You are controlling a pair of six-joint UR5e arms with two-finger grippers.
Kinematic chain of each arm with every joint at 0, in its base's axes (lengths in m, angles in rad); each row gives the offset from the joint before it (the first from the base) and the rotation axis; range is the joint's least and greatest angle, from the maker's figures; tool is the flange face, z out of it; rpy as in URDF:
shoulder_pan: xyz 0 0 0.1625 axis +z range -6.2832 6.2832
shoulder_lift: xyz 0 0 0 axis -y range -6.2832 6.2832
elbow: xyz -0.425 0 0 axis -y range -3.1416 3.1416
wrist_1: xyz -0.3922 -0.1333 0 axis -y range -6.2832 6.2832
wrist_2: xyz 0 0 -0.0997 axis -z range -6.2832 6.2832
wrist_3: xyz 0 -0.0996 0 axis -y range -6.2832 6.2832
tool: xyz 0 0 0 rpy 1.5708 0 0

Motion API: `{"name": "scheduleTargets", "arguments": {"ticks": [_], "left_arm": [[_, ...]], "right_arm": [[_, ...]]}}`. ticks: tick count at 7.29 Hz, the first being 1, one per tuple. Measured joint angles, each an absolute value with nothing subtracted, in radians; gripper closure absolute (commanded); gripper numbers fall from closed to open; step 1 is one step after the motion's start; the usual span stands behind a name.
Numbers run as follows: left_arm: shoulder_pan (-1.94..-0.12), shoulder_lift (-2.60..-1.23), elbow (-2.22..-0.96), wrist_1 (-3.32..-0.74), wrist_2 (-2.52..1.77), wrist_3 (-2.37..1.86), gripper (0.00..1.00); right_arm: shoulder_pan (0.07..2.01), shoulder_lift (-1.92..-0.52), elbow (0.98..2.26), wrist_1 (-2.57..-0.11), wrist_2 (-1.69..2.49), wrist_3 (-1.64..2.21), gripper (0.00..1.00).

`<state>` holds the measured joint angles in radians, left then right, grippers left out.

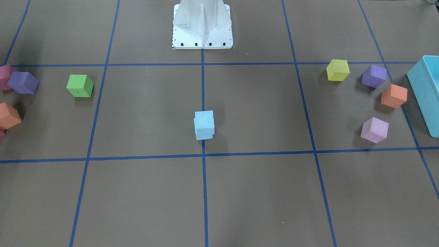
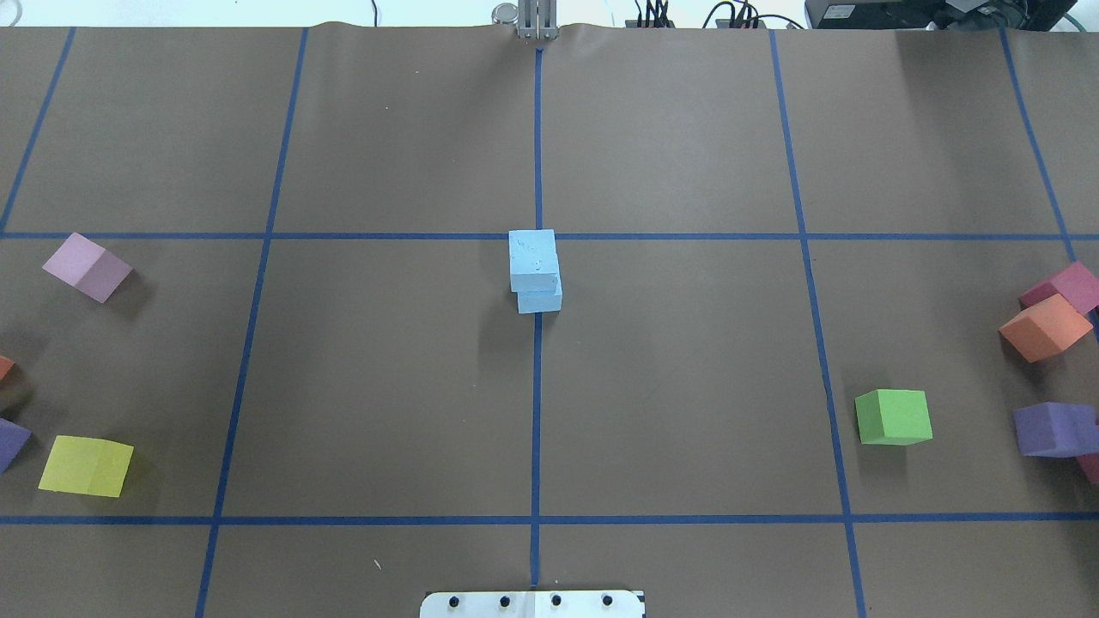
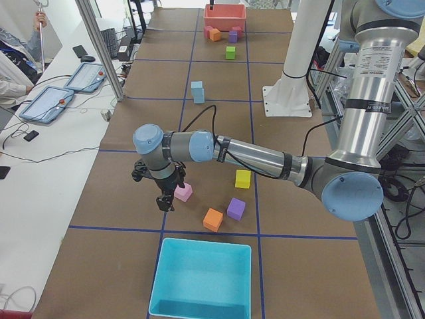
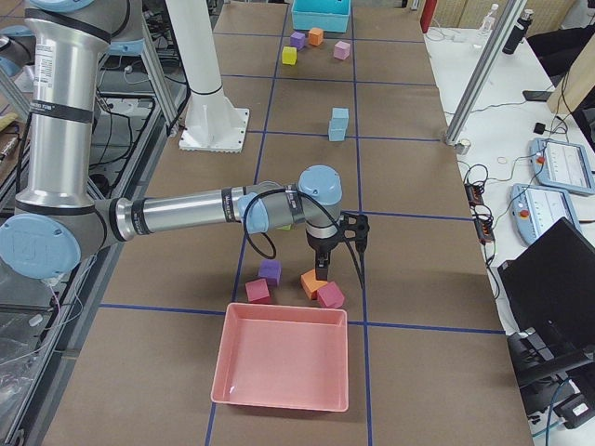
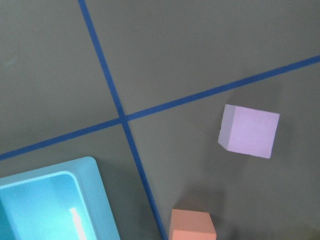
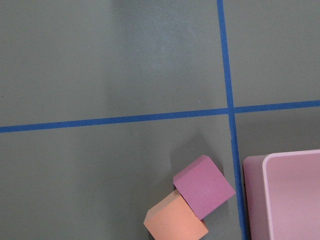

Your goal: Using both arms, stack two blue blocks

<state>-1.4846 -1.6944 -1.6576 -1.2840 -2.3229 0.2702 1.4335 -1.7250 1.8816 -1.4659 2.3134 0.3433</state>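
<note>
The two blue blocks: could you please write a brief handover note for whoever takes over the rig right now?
Left gripper: near the lilac cube by the turquoise bin; open.
Right gripper: near the orange cube by the pink bin; open too.
Upper blue block sits on lower blue block, slightly offset, mid-table, free of both grippers.
Done: the stack. Left: nothing apparent.

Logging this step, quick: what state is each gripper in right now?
Left gripper: open.
Right gripper: open.
</note>
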Motion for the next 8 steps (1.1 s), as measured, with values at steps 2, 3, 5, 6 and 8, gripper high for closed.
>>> {"name": "scheduleTargets", "arguments": {"ticks": [2,3,5,6,8], "left_arm": [[-1.487,-1.657,-1.604,-1.358,-2.336,0.271,0.01],[-1.488,-1.648,-1.573,-1.4,-2.338,0.269,0.01],[-1.488,-1.644,-1.548,-1.43,-2.338,0.262,0.01],[-1.488,-1.644,-1.546,-1.427,-2.338,0.257,0.01],[-1.491,-1.645,-1.546,-1.42,-2.337,0.23,0.01]], "right_arm": [[1.433,-1.728,1.878,-1.466,2.313,0.337,0.0],[1.433,-1.729,1.878,-1.466,2.313,0.337,0.0],[1.433,-1.729,1.878,-1.466,2.313,0.337,0.0],[1.433,-1.729,1.878,-1.466,2.313,0.337,0.0],[1.433,-1.728,1.88,-1.466,2.313,0.337,0.0]]}}
